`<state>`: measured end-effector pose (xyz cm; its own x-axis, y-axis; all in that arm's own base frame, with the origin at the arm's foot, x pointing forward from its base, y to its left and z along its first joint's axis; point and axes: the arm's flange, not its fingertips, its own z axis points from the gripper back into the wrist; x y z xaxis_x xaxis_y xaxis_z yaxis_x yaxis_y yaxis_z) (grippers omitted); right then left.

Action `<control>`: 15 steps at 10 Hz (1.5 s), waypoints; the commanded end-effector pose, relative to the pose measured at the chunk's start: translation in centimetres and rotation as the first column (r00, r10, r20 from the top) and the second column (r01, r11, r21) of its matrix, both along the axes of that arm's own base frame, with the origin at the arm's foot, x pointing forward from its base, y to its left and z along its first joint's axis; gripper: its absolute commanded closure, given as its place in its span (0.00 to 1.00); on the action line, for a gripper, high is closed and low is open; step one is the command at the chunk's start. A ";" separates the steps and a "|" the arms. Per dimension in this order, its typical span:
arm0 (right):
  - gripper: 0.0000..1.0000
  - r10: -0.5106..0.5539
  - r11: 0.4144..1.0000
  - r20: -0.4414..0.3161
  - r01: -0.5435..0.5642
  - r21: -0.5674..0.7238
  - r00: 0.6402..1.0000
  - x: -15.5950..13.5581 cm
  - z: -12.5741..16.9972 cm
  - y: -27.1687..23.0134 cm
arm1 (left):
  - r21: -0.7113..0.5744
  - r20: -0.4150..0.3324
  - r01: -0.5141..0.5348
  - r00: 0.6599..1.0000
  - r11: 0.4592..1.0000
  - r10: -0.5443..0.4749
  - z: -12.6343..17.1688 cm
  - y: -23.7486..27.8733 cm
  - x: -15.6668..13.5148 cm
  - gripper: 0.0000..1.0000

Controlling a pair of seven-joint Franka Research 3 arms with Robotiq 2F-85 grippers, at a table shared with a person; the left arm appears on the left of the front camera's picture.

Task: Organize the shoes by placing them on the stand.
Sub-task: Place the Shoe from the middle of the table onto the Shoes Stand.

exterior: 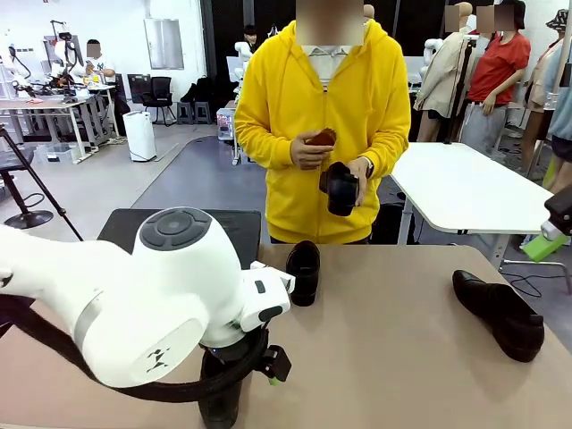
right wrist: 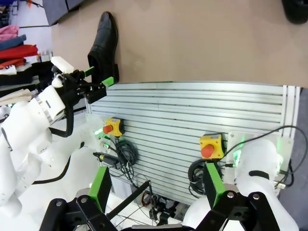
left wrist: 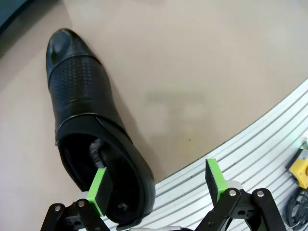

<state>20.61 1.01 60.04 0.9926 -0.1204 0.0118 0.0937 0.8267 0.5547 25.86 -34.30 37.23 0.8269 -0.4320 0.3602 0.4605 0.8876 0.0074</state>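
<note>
Your left claw (left wrist: pixel 156 185) is wide open and has hold of nothing. It hangs low over the heel end of a pointed shoe (left wrist: pixel 86 110). One green pad (left wrist: pixel 98 190) sits over the shoe's opening, and the other pad is out past the shoe's side, over the silver ribbed plate. You cannot tell if the pad touches the shoe. This shoe lies flat at the near edge of the tabletop, with its heel at the silver ribbed plate (left wrist: pixel 250 159) and its toe pointing away.

Your right claw (right wrist: pixel 156 185) is wide open too, with nothing in it. It is held up high, well away from the shoes, and looks down on the ribbed plate and two yellow boxes with red buttons (right wrist: pixel 211 146).

A round shoe (exterior: pixel 304 271) sits at the far edge of the tabletop. A long shoe (exterior: pixel 498 313) lies on its own over on the right side. The person (exterior: pixel 322 116) in the yellow top stands at the far side and holds one more black shoe (exterior: pixel 340 188) in one hand and something small and brown (exterior: pixel 322 138) in the other.

The stand (exterior: pixel 253 232) is the dark flat thing at the far left of the tabletop, partly hidden behind your left arm. No shoe can be seen on it.
</note>
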 end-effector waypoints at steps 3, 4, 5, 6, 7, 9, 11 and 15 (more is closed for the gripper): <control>0.00 0.025 0.999 0.009 -0.025 0.022 1.000 0.1 0.3 -0.1 | 0.043 -0.013 -0.065 0.998 0.997 0.065 -2.1 -1.5 1.5 0.00; 0.00 0.025 0.999 0.009 -0.025 0.022 1.000 0.1 0.3 -0.1 | 0.058 -0.015 -0.074 0.997 0.996 0.075 -2.6 -1.6 1.8 0.00; 0.00 0.025 0.999 0.009 -0.025 0.022 1.000 0.1 0.3 -0.1 | 0.069 -0.017 -0.075 0.997 0.995 0.076 -2.9 -1.4 2.0 0.00; 0.00 0.025 0.999 0.009 -0.025 0.022 1.000 0.1 0.3 -0.1 | 0.086 -0.008 -0.078 0.997 0.993 0.079 -3.1 -1.3 2.2 0.30; 0.00 0.025 0.999 0.009 -0.025 0.022 1.000 0.1 0.3 -0.1 | 0.079 -0.019 -0.090 0.996 0.993 0.091 -3.1 -1.1 2.3 0.89; 0.00 0.025 0.999 0.009 -0.025 0.022 1.000 0.1 0.3 -0.1 | 0.086 -0.015 -0.090 0.996 0.992 0.091 -3.2 -1.1 2.5 1.00; 0.00 0.025 0.999 0.009 -0.025 0.022 1.000 0.1 0.3 -0.1 | 0.093 -0.011 -0.092 0.996 0.991 0.093 -3.1 -1.0 2.5 1.00; 0.00 0.025 0.999 0.009 -0.025 0.022 1.000 0.1 0.3 -0.1 | 0.092 -0.012 -0.089 0.996 0.992 0.090 -2.5 -0.5 2.4 1.00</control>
